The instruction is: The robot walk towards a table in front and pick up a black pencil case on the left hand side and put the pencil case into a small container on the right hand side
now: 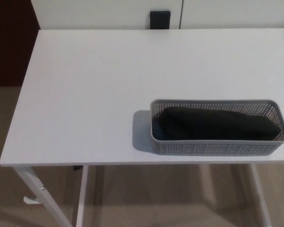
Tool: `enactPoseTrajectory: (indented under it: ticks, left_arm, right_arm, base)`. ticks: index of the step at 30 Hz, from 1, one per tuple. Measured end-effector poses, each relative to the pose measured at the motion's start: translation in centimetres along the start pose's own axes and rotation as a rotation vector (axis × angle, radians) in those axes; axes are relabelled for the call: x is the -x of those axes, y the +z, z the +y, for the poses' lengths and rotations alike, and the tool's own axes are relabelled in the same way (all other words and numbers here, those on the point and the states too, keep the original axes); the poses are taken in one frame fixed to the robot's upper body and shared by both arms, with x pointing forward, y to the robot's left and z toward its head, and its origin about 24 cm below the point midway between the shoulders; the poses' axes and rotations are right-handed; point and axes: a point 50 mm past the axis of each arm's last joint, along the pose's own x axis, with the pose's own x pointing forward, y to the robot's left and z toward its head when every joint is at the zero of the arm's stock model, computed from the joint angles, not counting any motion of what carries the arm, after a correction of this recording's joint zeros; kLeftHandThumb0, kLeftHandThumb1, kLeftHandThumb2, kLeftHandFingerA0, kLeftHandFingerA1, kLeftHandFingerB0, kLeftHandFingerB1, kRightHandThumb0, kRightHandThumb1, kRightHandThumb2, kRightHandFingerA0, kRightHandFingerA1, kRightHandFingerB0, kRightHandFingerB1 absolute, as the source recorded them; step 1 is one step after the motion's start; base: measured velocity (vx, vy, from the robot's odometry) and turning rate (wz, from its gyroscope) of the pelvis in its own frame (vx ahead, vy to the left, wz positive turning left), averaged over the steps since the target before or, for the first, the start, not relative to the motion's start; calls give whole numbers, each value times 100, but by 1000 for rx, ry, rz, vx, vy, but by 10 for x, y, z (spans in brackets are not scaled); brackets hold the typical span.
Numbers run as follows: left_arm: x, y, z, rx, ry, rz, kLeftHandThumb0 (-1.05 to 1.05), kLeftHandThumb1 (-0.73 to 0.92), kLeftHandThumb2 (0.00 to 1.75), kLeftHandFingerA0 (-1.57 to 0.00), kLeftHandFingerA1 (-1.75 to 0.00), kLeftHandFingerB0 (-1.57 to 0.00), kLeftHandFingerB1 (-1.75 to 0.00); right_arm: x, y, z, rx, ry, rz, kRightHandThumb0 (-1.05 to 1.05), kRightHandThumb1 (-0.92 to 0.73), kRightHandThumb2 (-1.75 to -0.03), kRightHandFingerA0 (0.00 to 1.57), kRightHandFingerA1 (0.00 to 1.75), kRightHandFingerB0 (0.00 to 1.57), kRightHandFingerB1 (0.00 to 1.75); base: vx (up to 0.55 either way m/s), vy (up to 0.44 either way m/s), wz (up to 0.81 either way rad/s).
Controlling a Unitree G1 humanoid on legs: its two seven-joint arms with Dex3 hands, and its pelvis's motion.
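A black pencil case [215, 125] lies lengthwise inside a small grey perforated container [217, 147] near the front right of the white table [94, 94]. The case fills most of the container's length and rests below its rim. Neither of my hands nor any part of my arms shows in the head view.
The table's front edge runs just below the container, with white legs [38, 191] and beige carpet [146, 198] beneath. A white wall with a black socket [160, 20] stands behind the table. A dark panel [12, 42] is at the far left.
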Motion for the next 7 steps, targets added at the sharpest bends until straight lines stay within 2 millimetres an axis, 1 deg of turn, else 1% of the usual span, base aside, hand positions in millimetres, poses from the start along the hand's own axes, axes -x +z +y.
enactPoseTrajectory:
  ticks: [3,7]
  left_arm:
    - [-3,-3,5,21,44,-8,-69,46,78,-13,-45,-9,-38]
    - [-5,-1,9,33,91,-47,-68,46,77,-14,-44,-10,-38]
  right_arm:
    - [-1,1,-2,-9,-16,-4,-55,-58,-57,46,47,31,39]
    - [-4,3,-5,-12,-31,-14,-54,-58,-56,48,46,30,39]
  base:
    - [0,0,0]
    - [0,0,0]
